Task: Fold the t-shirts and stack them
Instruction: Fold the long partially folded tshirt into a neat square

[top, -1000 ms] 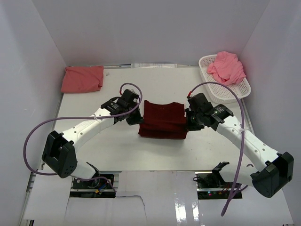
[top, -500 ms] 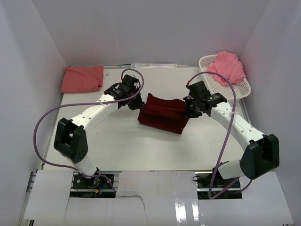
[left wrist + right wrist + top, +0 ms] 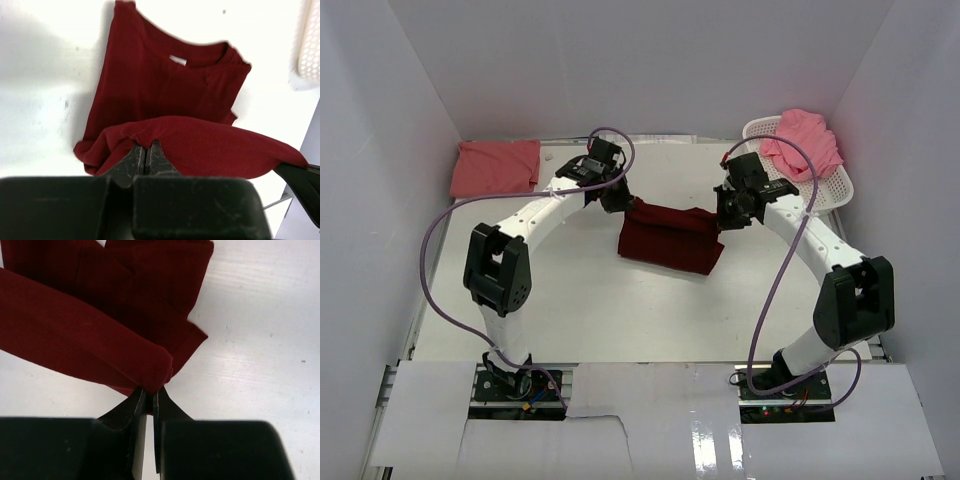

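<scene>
My left gripper (image 3: 618,198) is squeezed shut on one end of the dark red t-shirt (image 3: 665,240). My right gripper (image 3: 724,216) is squeezed shut on the other end. The shirt is in the middle of the top picture, on the white table (image 3: 620,310). I hold both ends so the top edge stays stretched between my two hands and does not flop into a heap. The rest of the shirt hangs down and lies on the table. I think I am lifting it to fold it over or to carry it to a pile.

The cloth is soft and floppy. It bunches into a fat roll where I pinch it. Near the neck hole there is a small white tag (image 3: 178,60).

A folded pink t-shirt (image 3: 495,167) lies flat in the upper left. A lighter pink t-shirt (image 3: 802,142) sits crumpled in a basket (image 3: 825,195) in the upper right. The basket looks hard and has lots of little holes.
</scene>
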Tool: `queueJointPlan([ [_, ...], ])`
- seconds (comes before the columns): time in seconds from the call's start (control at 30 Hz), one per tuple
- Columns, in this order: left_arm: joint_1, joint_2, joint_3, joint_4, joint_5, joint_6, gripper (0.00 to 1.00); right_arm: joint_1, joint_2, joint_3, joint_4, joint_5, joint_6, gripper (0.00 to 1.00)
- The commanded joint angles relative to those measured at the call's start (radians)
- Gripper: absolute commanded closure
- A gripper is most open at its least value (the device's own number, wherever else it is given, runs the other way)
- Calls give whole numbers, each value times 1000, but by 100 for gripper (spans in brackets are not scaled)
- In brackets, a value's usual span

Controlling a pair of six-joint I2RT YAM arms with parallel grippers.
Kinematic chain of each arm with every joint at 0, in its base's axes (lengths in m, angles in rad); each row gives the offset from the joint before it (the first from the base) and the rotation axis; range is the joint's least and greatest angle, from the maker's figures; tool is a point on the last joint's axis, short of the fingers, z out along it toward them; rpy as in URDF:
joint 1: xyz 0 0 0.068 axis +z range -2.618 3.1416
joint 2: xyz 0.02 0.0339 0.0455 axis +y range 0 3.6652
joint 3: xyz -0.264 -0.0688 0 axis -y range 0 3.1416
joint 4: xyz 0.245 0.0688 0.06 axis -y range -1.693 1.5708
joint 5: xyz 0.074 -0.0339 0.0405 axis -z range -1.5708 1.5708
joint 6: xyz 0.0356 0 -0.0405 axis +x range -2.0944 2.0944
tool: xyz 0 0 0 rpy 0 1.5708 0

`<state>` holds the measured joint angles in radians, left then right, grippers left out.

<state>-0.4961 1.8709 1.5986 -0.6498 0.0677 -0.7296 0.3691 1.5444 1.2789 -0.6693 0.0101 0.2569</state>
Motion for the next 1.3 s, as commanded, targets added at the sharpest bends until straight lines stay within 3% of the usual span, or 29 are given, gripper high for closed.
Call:
queueJointPlan([
  [0.0, 25, 40, 81, 13, 6, 24, 100, -33, 49, 74, 28, 2, -42, 92],
  [0.17, 28, 126, 182, 15, -8, 24, 100, -71, 111, 125, 82, 1, -51, 92],
  [0.23, 31, 187, 217, 18, 3, 25, 94, -81, 169, 174, 108, -29, -56, 74],
  [0.3, 34, 226, 262, 25, 3, 27, 70, -90, 250, 220, 105, -25, -54, 61],
  [0.33, 36, 255, 273, 35, -3, 25, 31, -93, 273, 252, 111, 8, -53, 60],
  [0.37, 36, 263, 282, 39, -34, 7, 10, -98, 311, 267, 120, 36, -45, 59],
  [0.4, 36, 267, 285, 64, -52, 3, 2, -99, 322, 278, 155, 86, -38, 54],
  [0.47, 44, 287, 311, 73, -100, -1, 2, -110, 341, 273, 217, 117, -27, 47],
  [0.63, 65, 284, 376, 58, -108, 10, 2, -128, 332, 297, 252, 92, -11, 46],
  [0.83, 64, 123, 211, 129, -31, 44, 2, -130, 232, 134, 326, -94, -4, 48],
  [0.93, 65, 102, 129, 220, 82, 42, 6, -130, 246, 100, 376, -221, 27, 67],
  [0.97, 64, 114, 124, 234, 115, 41, 7, -130, 258, 100, 398, -251, 37, 82],
  [1.0, 64, 129, 127, 257, 150, 35, 9, -130, 272, 111, 407, -286, 47, 89],
  [1.07, 64, 181, 141, 285, 251, 21, 13, -131, 315, 128, 431, -363, 68, 92],
  [1.2, 54, 275, 187, 384, 401, 15, 36, -140, 367, 128, 497, -452, 123, 92],
  [1.27, 54, 352, 245, 386, 443, 15, 42, -144, 396, 125, 510, -452, 142, 92],
])
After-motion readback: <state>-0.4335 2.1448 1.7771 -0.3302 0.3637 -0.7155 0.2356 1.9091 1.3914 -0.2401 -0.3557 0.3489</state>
